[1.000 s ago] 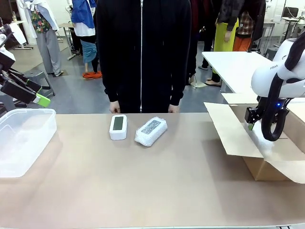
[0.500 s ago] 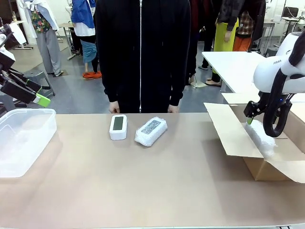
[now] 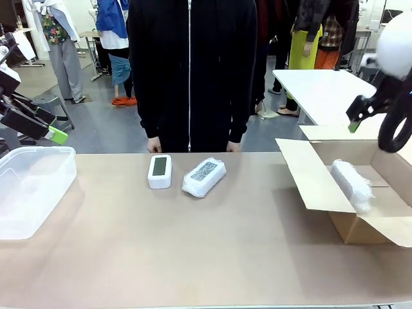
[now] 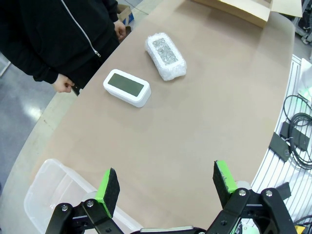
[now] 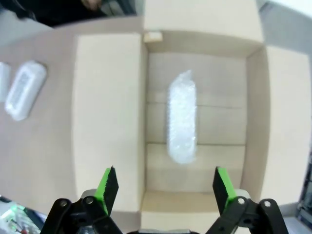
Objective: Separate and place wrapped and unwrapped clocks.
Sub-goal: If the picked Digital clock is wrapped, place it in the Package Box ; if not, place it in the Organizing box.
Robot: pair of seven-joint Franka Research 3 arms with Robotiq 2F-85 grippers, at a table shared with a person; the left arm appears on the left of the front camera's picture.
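Observation:
A bare white clock (image 3: 159, 170) with a dark screen lies on the table near the person, and beside it a bubble-wrapped clock (image 3: 204, 177) shows a dark face. Both appear in the left wrist view, the bare clock (image 4: 126, 87) and the wrapped one (image 4: 166, 56). A second wrapped bundle (image 3: 351, 185) rests inside the open cardboard box (image 3: 322, 193), seen from above as the bundle (image 5: 182, 123). My right gripper (image 5: 163, 182) hangs open and empty high above the box (image 5: 109, 117); one green pad (image 3: 353, 127) shows at the front view's right edge. My left gripper (image 4: 166, 186) is open, raised at far left (image 3: 48, 125).
A clear plastic bin (image 3: 29, 190) stands at the table's left edge, below my left gripper. The person in black stands at the far side with hands (image 3: 154, 147) at the table edge behind the clocks. The box flaps (image 3: 309, 174) spread toward the table's middle.
My right gripper has risen up and away from the box, leaving the wrapped bundle lying inside it. The left arm and the two clocks on the table have not moved.

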